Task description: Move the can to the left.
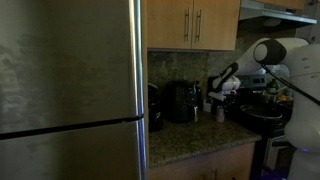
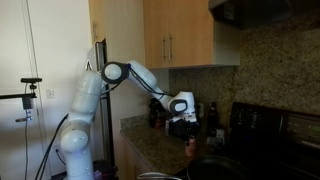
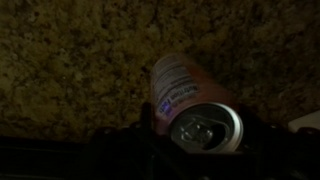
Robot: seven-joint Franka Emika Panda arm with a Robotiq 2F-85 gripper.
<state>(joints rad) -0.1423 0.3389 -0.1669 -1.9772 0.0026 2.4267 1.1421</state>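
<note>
The can [image 3: 185,95] is pinkish-red with a silver top and stands upright on the speckled granite counter [image 3: 70,60]. In the wrist view I look down on its lid, with my dark fingers [image 3: 205,140] spread on either side of it. The picture is dark there. In an exterior view my gripper [image 2: 184,120] hangs just above the can [image 2: 190,148], not touching it. The can also shows as a small pink shape [image 1: 221,115] under my gripper [image 1: 222,98], to the right of the black appliance [image 1: 181,101].
A steel fridge [image 1: 70,90] fills one side. Wooden cabinets [image 1: 195,22] hang above the counter. A black stove with a pan [image 1: 262,115] stands beside the can. Dark bottles [image 2: 211,115] stand against the backsplash behind the gripper.
</note>
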